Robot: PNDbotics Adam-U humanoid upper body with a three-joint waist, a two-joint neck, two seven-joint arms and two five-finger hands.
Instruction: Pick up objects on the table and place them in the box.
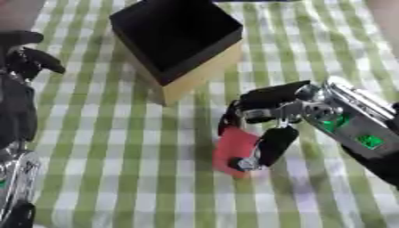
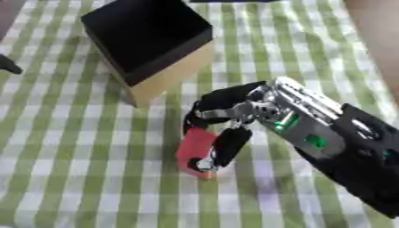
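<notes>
Green-and-white checked tablecloth point(image 1: 101, 133) across the whole work surface. Far and slightly left of centre: a box point(image 1: 177, 42), black inside, pale tan outer walls, set at an angle to the checks, one corner pointing toward the near side. Nothing visible inside it beyond dark interior.

Near of the box and a little right: a red block, roughly cube-shaped, on the cloth, well apart from the box. Exact kind not discernible, only the red colour and blocky shape.

Right hand point(image 1: 273, 113) reaching in from the right, black fingers and silver wrist with green lights, arched over the red object. Fingers point(image 1: 274, 141) curled downward, one dark finger lying over the right side of the red object, tip touching its near edge; other fingers bent above its far edge. Thumb and fingers drawn in around the red object, apparently pinching it, object at table level or barely above it; cannot tell which.

Left hand point(image 1: 30, 60) at the far left edge, seen best in the left eye view, dark fingers bent, nothing in it, well apart from box and red object. Left arm running down the left edge toward the near corner.
</notes>
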